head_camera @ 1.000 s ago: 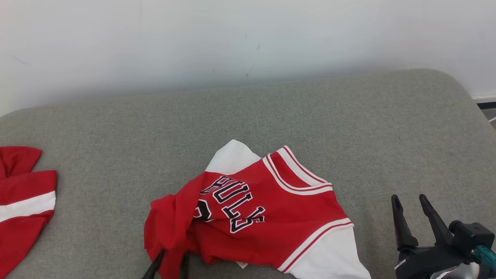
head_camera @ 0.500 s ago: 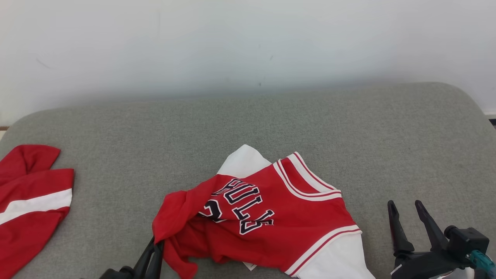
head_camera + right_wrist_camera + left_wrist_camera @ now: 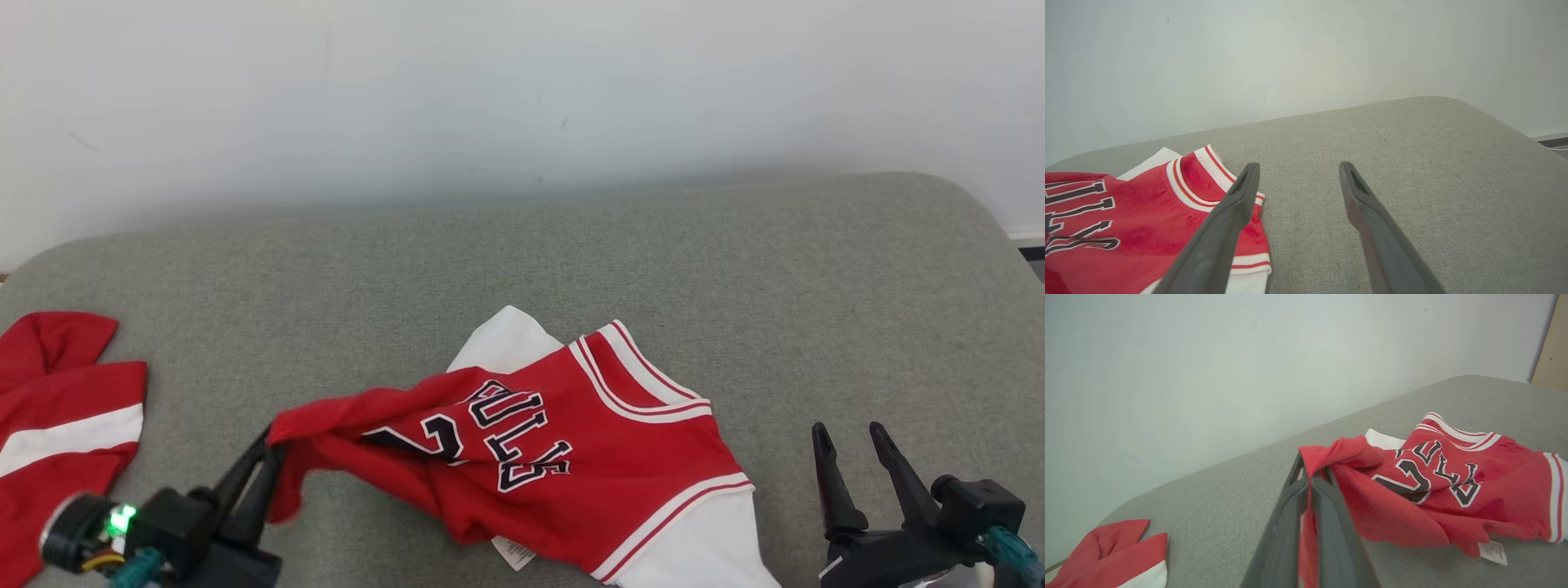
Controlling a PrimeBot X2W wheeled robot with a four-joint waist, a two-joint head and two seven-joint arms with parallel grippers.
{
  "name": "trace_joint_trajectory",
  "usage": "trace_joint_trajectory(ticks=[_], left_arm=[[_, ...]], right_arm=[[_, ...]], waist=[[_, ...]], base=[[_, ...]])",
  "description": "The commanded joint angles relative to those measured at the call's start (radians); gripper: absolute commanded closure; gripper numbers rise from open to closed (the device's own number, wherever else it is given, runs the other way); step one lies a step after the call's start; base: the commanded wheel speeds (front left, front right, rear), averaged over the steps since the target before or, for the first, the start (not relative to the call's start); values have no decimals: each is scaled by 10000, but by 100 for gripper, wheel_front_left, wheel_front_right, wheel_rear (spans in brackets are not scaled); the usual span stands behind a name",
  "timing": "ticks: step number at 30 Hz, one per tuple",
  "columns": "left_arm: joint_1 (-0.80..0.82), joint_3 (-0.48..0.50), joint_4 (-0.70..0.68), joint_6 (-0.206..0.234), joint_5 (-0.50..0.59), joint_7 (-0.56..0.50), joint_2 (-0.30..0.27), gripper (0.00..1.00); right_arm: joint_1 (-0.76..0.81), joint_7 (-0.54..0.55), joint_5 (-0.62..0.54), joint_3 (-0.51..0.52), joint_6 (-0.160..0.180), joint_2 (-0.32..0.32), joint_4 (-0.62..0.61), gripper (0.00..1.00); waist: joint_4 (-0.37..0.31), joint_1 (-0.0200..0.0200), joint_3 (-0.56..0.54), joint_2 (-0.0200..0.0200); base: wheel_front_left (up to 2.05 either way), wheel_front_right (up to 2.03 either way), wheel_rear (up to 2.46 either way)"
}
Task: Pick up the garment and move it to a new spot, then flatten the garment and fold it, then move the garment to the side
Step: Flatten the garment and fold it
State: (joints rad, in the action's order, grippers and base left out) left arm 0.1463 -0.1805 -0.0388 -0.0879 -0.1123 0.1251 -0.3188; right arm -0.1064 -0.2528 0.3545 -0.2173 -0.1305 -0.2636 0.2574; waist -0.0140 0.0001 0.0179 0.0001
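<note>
**Desk:** How do your jaws stand?

**Operator:** My left gripper has its two fingers pressed together on a bunched red fold at the left end of the garment. In the left wrist view I see red cloth caught between the fingers right up to the tips. My right gripper has its fingers spread wide with nothing between them. It sits by the near right corner of the worktop, just beside the garment's white sleeve part. It doesn't touch the cloth.

**Desk:** And where is the jersey itself?

**Operator:** It's close to the near edge of the worktop, about midway between the left and right edges. From the pinch it stretches to the right in a narrow, creased band, then widens into the body, which lies printed side up with the black lettering and number showing. The striped trim and a white sleeve part point toward the far edge. A small white label pokes out along its near side.

**Desk:** Anything else on the top?

**Operator:** A second red cloth with a white band lies at the left edge, well apart from the jersey. A pale wall stands beyond the far edge.
</note>
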Motion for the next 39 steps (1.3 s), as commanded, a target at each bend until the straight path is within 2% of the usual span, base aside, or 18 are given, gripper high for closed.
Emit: trace_joint_trajectory(ticks=[1, 9, 20, 39], left_arm=[[206, 26, -117, -78, 33, -110, -196, 100], [1233, -45, -163, -283, -301, -538, -868, 100], [2651, -640, -665, -380, -511, -1236, -1743, 100], [3375, -862, -1303, -360, -479, -1980, -2429, 100]], right_arm=[[-52, -57, 44, -42, -5, 8, 18, 0], [-145, -107, 93, -90, -5, 23, 122, 0], [-172, -134, 54, -21, -5, -1, 129, 0], [-196, -140, 51, 0, -5, 2, 132, 0]], waist=[[-74, -1, 16, -1], [-360, -1, 35, -1], [-755, -1, 181, -1], [-1004, -1, 196, -1]], base=[[0, 0, 0], [0, 0, 0], [0, 0, 0], [0, 0, 0]])
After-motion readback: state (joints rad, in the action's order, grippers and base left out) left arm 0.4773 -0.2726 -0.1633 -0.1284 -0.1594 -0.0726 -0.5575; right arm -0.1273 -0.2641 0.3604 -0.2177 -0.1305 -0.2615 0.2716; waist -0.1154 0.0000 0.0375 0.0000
